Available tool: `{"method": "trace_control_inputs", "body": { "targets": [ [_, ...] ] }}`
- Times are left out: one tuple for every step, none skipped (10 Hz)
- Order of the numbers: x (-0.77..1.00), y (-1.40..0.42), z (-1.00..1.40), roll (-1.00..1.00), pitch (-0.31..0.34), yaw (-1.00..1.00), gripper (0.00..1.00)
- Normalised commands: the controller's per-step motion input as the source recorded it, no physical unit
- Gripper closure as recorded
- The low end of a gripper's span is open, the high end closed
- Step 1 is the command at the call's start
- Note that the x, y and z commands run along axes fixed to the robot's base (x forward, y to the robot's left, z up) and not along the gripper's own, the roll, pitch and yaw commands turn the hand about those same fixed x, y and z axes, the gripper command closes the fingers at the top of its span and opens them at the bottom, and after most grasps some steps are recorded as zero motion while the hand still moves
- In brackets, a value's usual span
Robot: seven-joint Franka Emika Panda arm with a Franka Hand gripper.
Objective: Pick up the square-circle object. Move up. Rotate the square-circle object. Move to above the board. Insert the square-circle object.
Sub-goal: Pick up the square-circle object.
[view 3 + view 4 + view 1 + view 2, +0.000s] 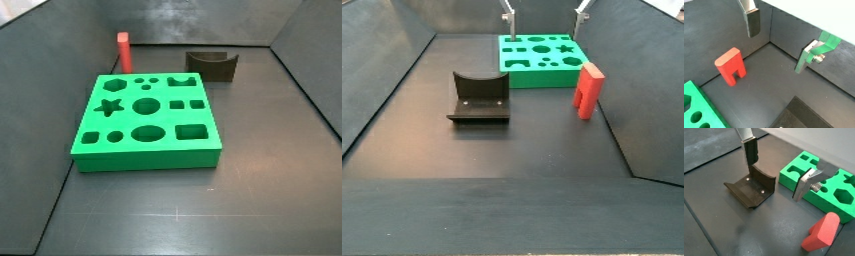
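Observation:
The square-circle object is a small red peg (589,90) standing upright on the dark floor just beside the board's edge (123,52). It shows in both wrist views (731,65) (822,232). The board (147,120) is a flat bright green slab with many shaped holes (543,60). My gripper (545,12) hangs high near the board, open and empty. In both wrist views its silver fingers (753,22) stand wide apart with nothing held between them, and the gripper (776,52) (774,182) is well clear of the peg.
The fixture (478,98), a dark L-shaped bracket on a base plate (211,65), stands on the floor away from the board (751,190). Dark walls (389,60) close in the work floor on each side.

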Motion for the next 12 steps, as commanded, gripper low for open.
{"method": "trace_control_inputs", "body": {
  "targets": [
    [-0.02, 0.03, 0.00, -0.07, -0.043, 0.00, 0.00],
    [-0.36, 0.00, 0.00, 0.00, -0.016, -0.16, 0.00],
    [-0.75, -0.02, -0.11, 0.00, -0.047, -0.44, 0.00],
    [-0.65, 0.00, -0.11, 0.00, -0.049, -0.57, 0.00],
    [-0.49, 0.03, -0.06, 0.00, -0.044, -0.73, 0.00],
    [-0.44, 0.05, -0.07, 0.00, -0.046, -0.79, 0.00],
    [-0.38, 0.01, -0.14, -0.01, -0.053, -0.82, 0.00],
    [-0.31, 0.00, -0.22, -0.04, -0.064, -0.85, 0.00],
    [-0.09, 0.00, -0.23, -0.08, -0.067, -0.95, 0.00],
    [-0.11, -0.07, -0.17, -0.06, -0.063, -0.87, 0.00],
    [-0.27, -0.44, -0.21, 0.00, -0.066, -0.41, 0.00],
    [-0.23, -0.47, -0.29, -0.05, -0.097, -0.56, 0.00]
  ]
}}
